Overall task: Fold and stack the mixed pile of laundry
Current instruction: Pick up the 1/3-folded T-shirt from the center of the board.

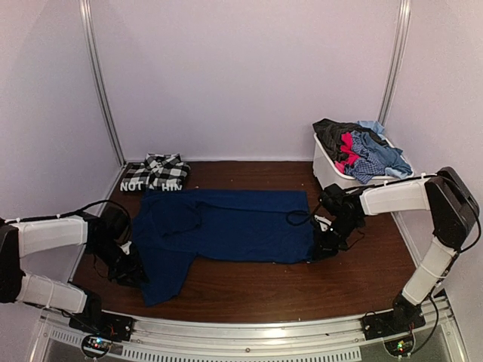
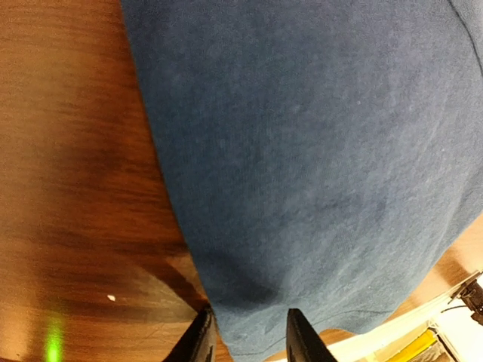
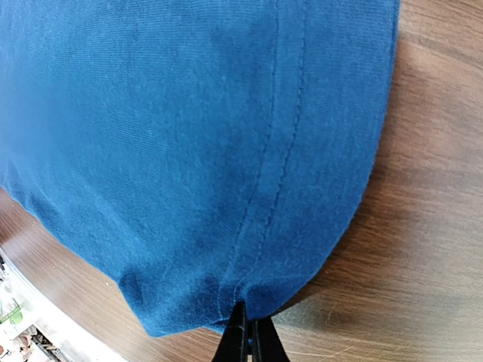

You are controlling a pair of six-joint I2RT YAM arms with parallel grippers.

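A long navy blue garment [image 1: 226, 225] lies spread flat across the middle of the table. A folded black-and-white checked shirt [image 1: 155, 173] with white lettering lies at the back left. My left gripper [image 1: 130, 269] is low at the garment's near left flap. In the left wrist view its fingers [image 2: 198, 341] stand apart with the blue cloth's edge [image 2: 302, 151] between them. My right gripper [image 1: 321, 246] is at the garment's near right corner. In the right wrist view it [image 3: 247, 341] is shut on the stitched hem [image 3: 256, 226].
A white plastic bin [image 1: 329, 170] at the back right holds dark grey, red/pink and light blue plaid clothes [image 1: 364, 149]. Bare wooden table [image 1: 256, 290] shows in front of the garment. Walls enclose the back and sides.
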